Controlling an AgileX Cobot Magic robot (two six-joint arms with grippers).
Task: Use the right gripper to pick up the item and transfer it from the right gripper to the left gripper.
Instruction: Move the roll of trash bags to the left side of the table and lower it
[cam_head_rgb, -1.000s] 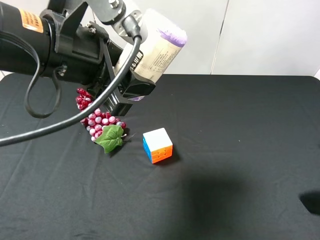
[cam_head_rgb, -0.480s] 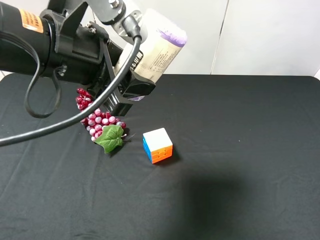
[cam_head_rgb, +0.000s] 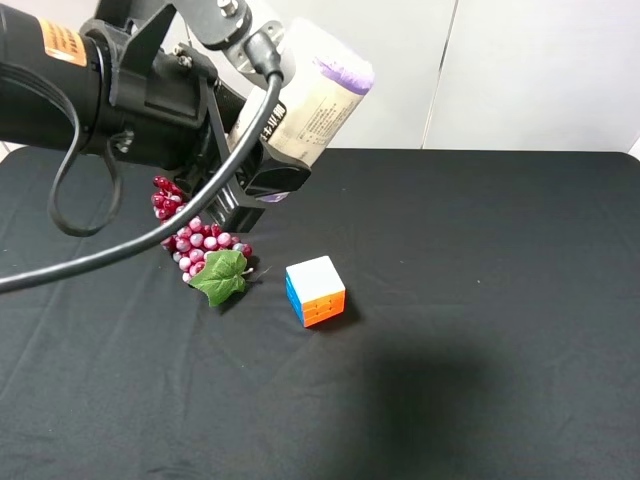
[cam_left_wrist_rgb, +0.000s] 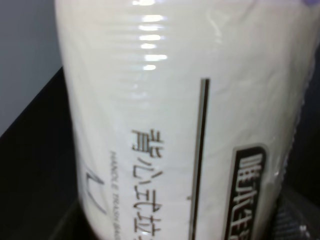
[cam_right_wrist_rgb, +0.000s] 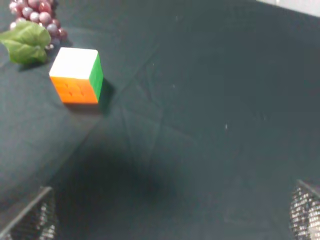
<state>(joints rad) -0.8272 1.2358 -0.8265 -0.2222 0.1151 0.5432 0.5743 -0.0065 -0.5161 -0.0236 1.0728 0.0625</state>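
Note:
The item (cam_head_rgb: 312, 102), a cream-labelled canister with a purple end, is held tilted high above the table at the back left. My left gripper (cam_head_rgb: 266, 168), on the black arm with the orange sticker (cam_head_rgb: 62, 40), is shut on its lower part. In the left wrist view the item's label (cam_left_wrist_rgb: 185, 125) fills the frame. My right gripper (cam_right_wrist_rgb: 167, 217) is open and empty, its two fingertips (cam_right_wrist_rgb: 31, 220) far apart above bare cloth. It is out of the exterior high view.
A white-orange-blue puzzle cube (cam_head_rgb: 315, 290) sits mid-table and also shows in the right wrist view (cam_right_wrist_rgb: 76, 75). A red grape bunch with a green leaf (cam_head_rgb: 200, 240) lies left of it, under the left arm. The black table cloth (cam_head_rgb: 480, 300) spreads to the right.
The dark tip of the right arm at the lower right edge of the exterior high view has withdrawn out of frame. The left arm and the item have not moved.

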